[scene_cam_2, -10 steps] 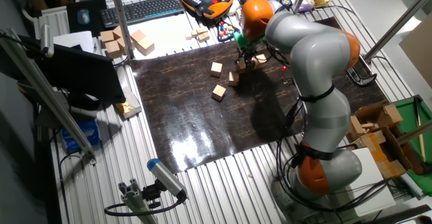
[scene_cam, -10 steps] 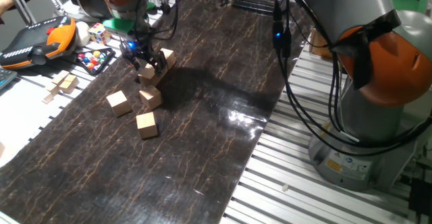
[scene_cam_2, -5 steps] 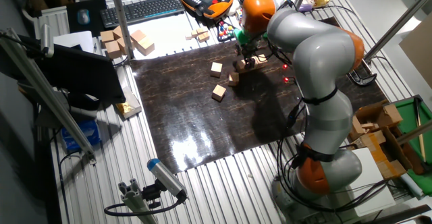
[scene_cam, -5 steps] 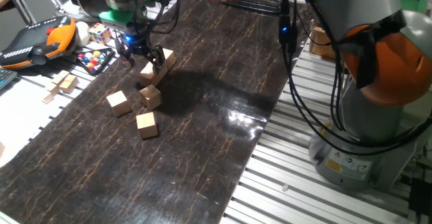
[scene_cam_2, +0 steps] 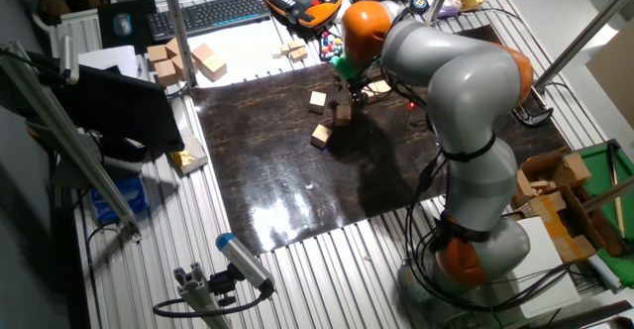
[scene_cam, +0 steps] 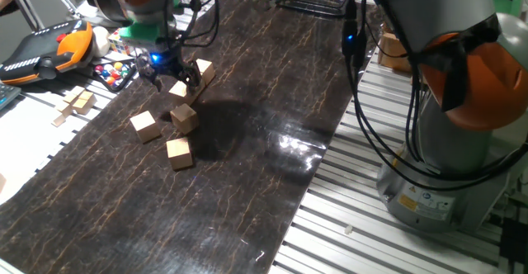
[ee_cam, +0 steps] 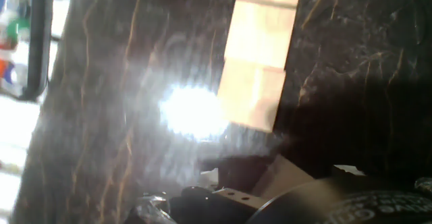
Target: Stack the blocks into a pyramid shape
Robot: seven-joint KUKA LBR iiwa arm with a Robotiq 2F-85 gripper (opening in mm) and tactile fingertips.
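Shifted a little to the left over the dark mat (scene_cam: pixel 247 167) since one second ago, as seen for the gripper (scene_cam: pixel 173 79) in one fixed view; no change of place noticed for any cube lying free on the mat.

Now hanging low over the far left part of the mat, just beside the row of blocks (scene_cam: pixel 204 69), with the black fingers (scene_cam: pixel 192 77) pointing down. Between and below the fingers, a tan piece visible, not pinched, only lying under them. The jaws stand spread wide, not pressed on anything.

From the hand view: row of blocks (ee_cam: pixel 260 48) lying end to end on the mat, touching each other, next to a strong white glare; at the bottom edge a tan corner close to the dark body of the hand.

Nearer to the camera in one fixed view, well apart from the gripper: left block (scene_cam: pixel 145 125), middle block (scene_cam: pixel 183 117) and front block (scene_cam: pixel 179 152), each flat on the mat and not touching the others. Nothing stacked yet.

From the other fixed view: gripper (scene_cam_2: pixel 342 93) under the orange and grey arm (scene_cam_2: pixel 446 71), with front block (scene_cam_2: pixel 321 136) a bit away from it.

Off the mat on the left: orange pendant (scene_cam: pixel 49 47), puzzle cube (scene_cam: pixel 121 39) and pale wooden pieces (scene_cam: pixel 78 102).
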